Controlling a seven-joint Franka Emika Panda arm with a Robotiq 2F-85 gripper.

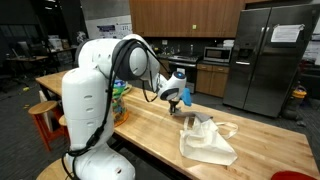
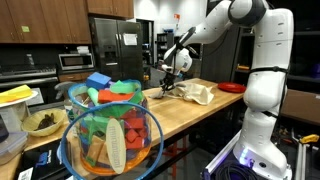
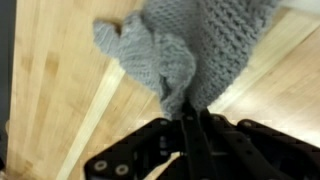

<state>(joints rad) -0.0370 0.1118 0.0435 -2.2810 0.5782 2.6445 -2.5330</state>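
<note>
My gripper (image 3: 190, 125) is shut on a grey knitted cloth (image 3: 190, 45). The cloth hangs from the fingertips over the wooden countertop (image 3: 50, 90); its free end is bunched and spreads away from the jaws. In both exterior views the gripper (image 1: 178, 97) (image 2: 172, 75) hovers a little above the long wooden table (image 1: 150, 130), and the grey cloth (image 2: 169, 88) dangles down to the surface. A crumpled cream cloth (image 1: 205, 140) (image 2: 196, 93) lies on the table just beside it, apart from the gripper.
A see-through tub of colourful toys (image 2: 110, 135) stands at one end of the table, with a bowl (image 2: 44, 122) beside it. A red plate (image 2: 232, 88) lies away from the robot base. A steel fridge (image 1: 265, 55) and kitchen cabinets stand behind; an orange stool (image 1: 45, 112) is by the table.
</note>
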